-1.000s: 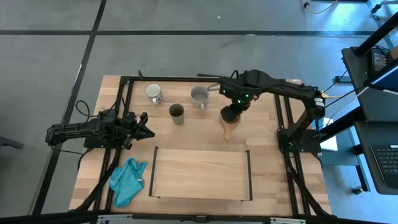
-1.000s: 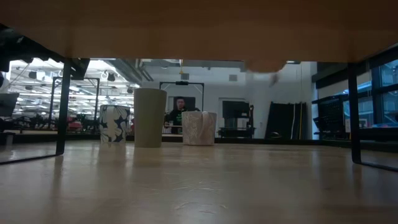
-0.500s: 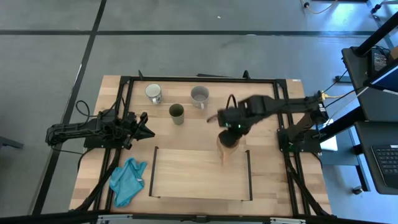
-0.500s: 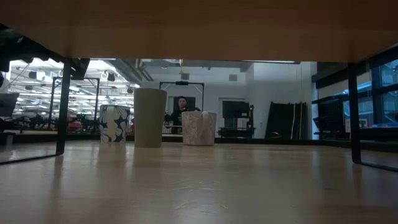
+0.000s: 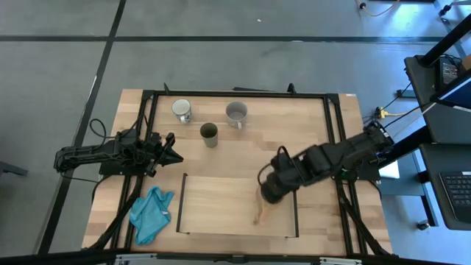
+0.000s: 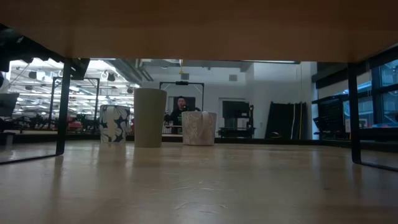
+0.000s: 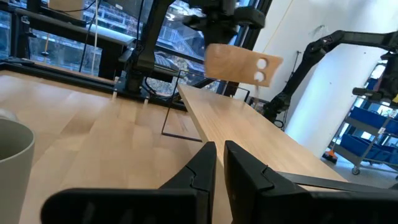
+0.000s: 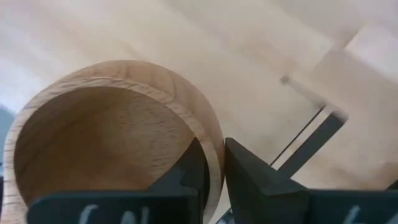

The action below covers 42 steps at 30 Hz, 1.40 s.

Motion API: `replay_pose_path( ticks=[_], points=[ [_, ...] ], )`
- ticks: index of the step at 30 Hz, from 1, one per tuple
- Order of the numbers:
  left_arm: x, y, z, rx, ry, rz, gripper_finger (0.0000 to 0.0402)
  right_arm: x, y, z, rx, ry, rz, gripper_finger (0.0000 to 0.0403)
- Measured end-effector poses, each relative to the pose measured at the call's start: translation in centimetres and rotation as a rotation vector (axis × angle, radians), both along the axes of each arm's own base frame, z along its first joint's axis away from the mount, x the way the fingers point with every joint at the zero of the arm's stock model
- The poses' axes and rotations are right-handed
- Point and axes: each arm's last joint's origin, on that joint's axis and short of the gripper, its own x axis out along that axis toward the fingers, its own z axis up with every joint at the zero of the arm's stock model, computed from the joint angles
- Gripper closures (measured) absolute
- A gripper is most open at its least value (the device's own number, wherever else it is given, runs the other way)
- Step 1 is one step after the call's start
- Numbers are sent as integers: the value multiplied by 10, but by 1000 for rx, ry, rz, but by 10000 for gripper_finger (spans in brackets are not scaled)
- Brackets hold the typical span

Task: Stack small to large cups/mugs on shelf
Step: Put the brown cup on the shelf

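My right gripper (image 5: 271,190) is over the right part of the shelf (image 5: 221,210), shut on the tan wooden long-handled cup (image 8: 112,137). The cup's handle (image 5: 261,212) points toward the table's near edge. The white mug (image 5: 182,110), the grey mug (image 5: 236,113) and the dark olive-green cup (image 5: 209,134) stand on their bases on the far part of the table. My left gripper (image 5: 174,153) waits shut at the table's left, level with the olive cup (image 7: 12,155). My right gripper pinches the wooden cup's rim (image 8: 212,144), with one finger (image 8: 189,171) inside the bowl and the other finger (image 8: 249,177) outside. It comes from above. The cup is lifted clear above the shelf, and its handle (image 7: 242,62) sticks out below the gripper.
A teal cloth (image 5: 151,213) lies at the table's near left, beside the shelf's left rail (image 5: 181,205). The shelf's thin black rails (image 6: 62,112) show as uprights in the low view. A person (image 6: 181,107) shows far off in the room behind.
My right gripper has carried the wooden cup from beside the grey mug toward the table's near edge, and now holds it over the shelf's right part. The arm has turned as it came. The three other cups have stayed in place.
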Motion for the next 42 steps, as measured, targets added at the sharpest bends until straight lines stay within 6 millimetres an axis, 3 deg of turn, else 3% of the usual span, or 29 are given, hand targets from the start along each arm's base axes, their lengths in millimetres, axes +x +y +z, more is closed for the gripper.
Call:
replay_pose_path(
  ticks=[8,14,24,30,42],
  points=[
    [0,0,0,0,-1,0,374,-17,22,-1,-41,34,-4,359],
    [0,0,0,0,0,0,374,-20,28,-7,-96,62,150,359],
    [0,0,0,0,0,0,374,-20,28,-12,-159,61,358,359],
    [0,0,0,0,0,0,374,-18,29,-32,-165,97,367,351],
    [0,0,0,0,0,0,374,-13,27,-35,-192,62,344,349]
  ],
)
